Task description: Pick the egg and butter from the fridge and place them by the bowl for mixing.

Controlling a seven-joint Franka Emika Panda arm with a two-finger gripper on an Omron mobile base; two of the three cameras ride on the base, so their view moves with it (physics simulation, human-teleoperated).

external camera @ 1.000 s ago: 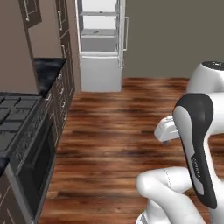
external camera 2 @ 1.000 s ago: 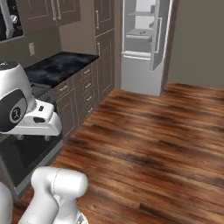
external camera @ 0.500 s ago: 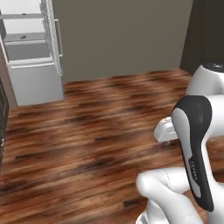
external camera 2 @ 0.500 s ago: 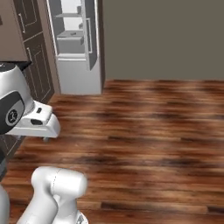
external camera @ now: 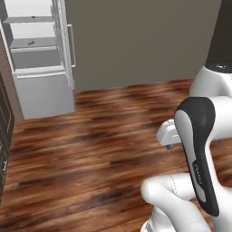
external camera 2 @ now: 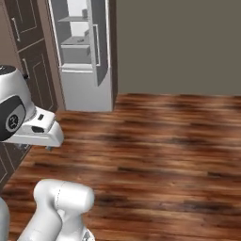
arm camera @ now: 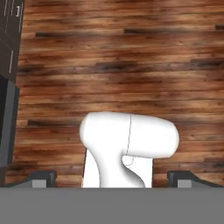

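While fridge (external camera: 41,68) stands open, end effector (arm camera: 111,177) spread

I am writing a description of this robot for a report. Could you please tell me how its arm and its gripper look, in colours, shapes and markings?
The arm has rounded, glossy white shells. One link carries a long dark grey cover with small pale lettering, too small to read. A dark round joint cap shows on another link. The gripper has two small dark finger tips with lighter grey pads. No cables are visible.
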